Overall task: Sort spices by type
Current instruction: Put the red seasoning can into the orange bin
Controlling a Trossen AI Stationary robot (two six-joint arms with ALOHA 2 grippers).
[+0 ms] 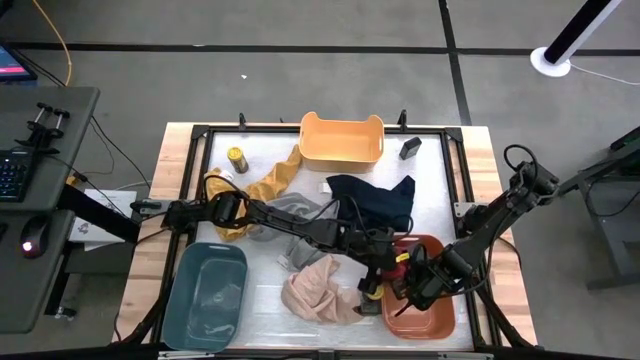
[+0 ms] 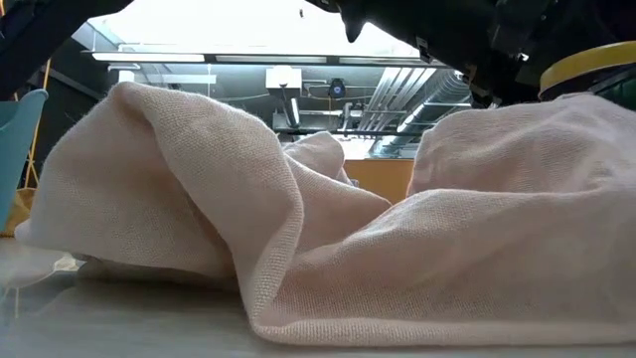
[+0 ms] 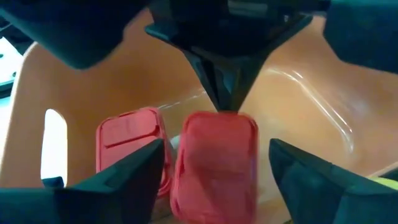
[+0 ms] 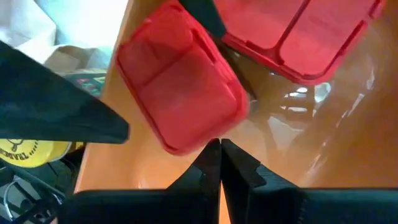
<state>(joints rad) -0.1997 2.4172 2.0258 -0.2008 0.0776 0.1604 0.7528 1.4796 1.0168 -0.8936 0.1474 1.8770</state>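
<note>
Pale wooden tabletop under a dark frame, centre covered by a white, slightly glossy sheet; grey floor with dark lines all round, ceiling ducts and strip lights beyond in the low view. Smooth teal plastic bin at the near left, orange bin at the near right, yellow bin at the far edge. Soft cloths heaped mid-table: navy, grey, mustard, and a knitted beige one filling the low view in thick folds. Left gripper over the orange bin, fingers spread wide either side of a red boxy tin, not pressing it; second red tin just beside, flat on the glossy orange floor. Right gripper there too, fingers shut tight, tips at the nearer tin's edge. Round yellow-lidded jar upright far left; flat dark tin far right.
</note>
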